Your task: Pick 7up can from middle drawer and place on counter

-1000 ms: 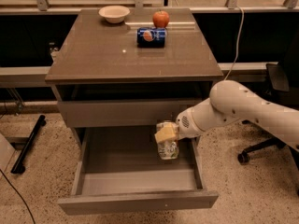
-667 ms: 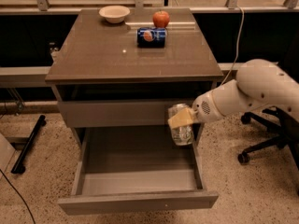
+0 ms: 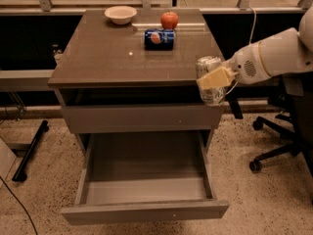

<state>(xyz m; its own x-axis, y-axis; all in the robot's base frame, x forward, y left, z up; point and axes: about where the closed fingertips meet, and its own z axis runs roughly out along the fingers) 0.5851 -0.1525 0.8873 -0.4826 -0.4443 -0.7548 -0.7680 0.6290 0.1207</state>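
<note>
My gripper (image 3: 213,80) is shut on the 7up can (image 3: 209,67) and holds it upright in the air at the counter's front right corner, level with the counter edge. A tan finger pad (image 3: 215,78) crosses the can's front. The can's silver top shows, and its label is partly covered. The counter (image 3: 117,53) is a glossy grey-brown slab on top of the cabinet. The middle drawer (image 3: 146,180) below is pulled out and holds nothing that I can see. My white arm (image 3: 274,58) comes in from the right.
On the counter's far side are a white bowl (image 3: 120,14), a red apple (image 3: 169,19) and a blue Pepsi can (image 3: 159,38) lying on its side. An office chair base (image 3: 279,146) stands on the floor to the right. A black stand leg (image 3: 29,151) lies at the left.
My gripper has lifted the can up out of the drawer and to the right, from beside the drawer's right wall up to the counter's front right corner.
</note>
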